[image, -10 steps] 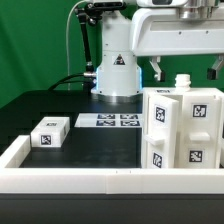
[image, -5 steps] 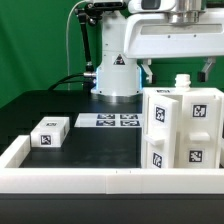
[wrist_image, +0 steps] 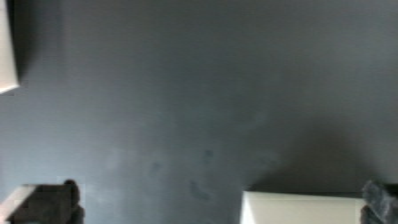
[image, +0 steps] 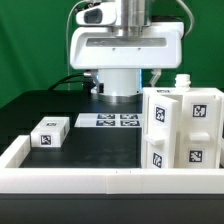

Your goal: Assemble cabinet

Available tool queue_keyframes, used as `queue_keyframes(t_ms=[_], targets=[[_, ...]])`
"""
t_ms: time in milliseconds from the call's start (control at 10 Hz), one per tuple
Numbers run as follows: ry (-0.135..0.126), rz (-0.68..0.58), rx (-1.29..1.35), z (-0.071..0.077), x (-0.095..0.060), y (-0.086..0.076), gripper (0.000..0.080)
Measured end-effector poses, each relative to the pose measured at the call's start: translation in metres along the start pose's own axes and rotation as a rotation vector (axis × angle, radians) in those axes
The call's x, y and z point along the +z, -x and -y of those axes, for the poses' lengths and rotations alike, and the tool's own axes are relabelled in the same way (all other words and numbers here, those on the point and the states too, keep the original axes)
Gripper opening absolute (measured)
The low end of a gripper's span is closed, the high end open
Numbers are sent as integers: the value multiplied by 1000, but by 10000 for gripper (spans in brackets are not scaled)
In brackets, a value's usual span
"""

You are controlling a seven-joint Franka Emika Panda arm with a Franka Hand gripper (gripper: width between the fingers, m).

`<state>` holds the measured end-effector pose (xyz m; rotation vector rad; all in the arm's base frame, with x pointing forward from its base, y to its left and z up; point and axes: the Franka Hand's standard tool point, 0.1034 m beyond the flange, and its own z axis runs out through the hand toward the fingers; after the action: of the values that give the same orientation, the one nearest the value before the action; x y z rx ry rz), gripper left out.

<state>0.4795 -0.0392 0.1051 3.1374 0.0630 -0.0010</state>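
Black tabletop [image: 100,145], backed by green, held the cabinet [image: 182,128], standing at the exterior view's right near the rail [image: 90,180]. Rigid, smooth plastic, it looked light yet bulky, probably best gripped across a narrow edge. Above mid-table the gripper [wrist_image: 214,200] hung pointing down, fingers [wrist_image: 50,203] spread wide, holding nothing.

The white cabinet [image: 182,130] and small white block [image: 50,131] carry black-and-white square tags; the table [image: 100,150] is black, the backdrop [image: 30,40] green.

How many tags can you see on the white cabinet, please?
5 on the cabinet: two tags stacked on its face nearer the exterior view's left, two on the other, one on top; more may be hidden.
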Motion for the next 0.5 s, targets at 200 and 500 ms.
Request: queue_keyframes(t_ms=[200,500], targets=[[5,2,2,-19,1,3,797],[-11,19,-31,-82,8,21,797]])
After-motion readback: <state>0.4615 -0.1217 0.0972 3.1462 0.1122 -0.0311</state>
